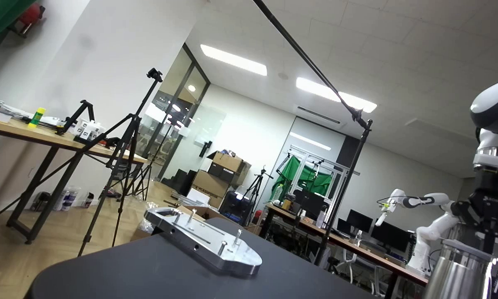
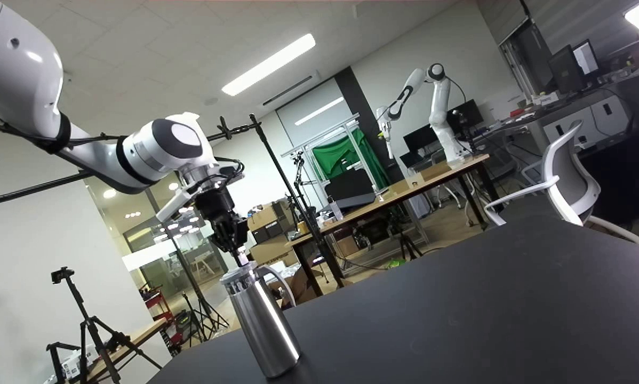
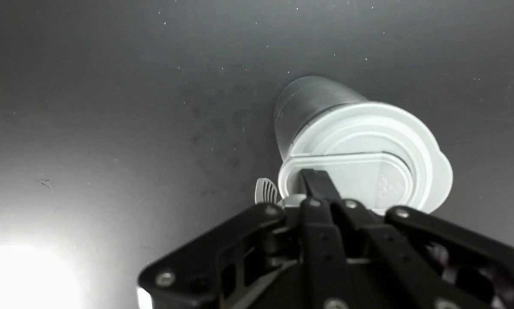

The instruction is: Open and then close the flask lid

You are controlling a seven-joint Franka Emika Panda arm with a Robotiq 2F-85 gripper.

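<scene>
We see the flask [image 2: 266, 330] standing upright on the dark tabletop [image 2: 431, 304]; in an exterior view it is near the long far edge, well apart from the corner beyond which a chair [image 2: 565, 176] stands. Its lid [image 3: 366, 165] sits on the mouth, and a curved handle [image 2: 282, 281] stands out from its side near the top. Over the lid we find the gripper [image 3: 319, 180] pointing down and narrow, its two fingers [image 3: 321, 191] together; the tips are on the handle side, and whether they touch the lid we cannot tell. In an exterior view that shows only the flask's upper part, we have a metal plate [image 1: 203, 233] with upright pegs lying near the tabletop's far corner, well apart from it. In an exterior view a tripod [image 1: 134, 121] stands past the tabletop's left-hand edge. In both exterior views we make out a second robot arm [image 2: 440, 114] on a wooden table [image 2: 394, 197], well beyond the tabletop's edge.
</scene>
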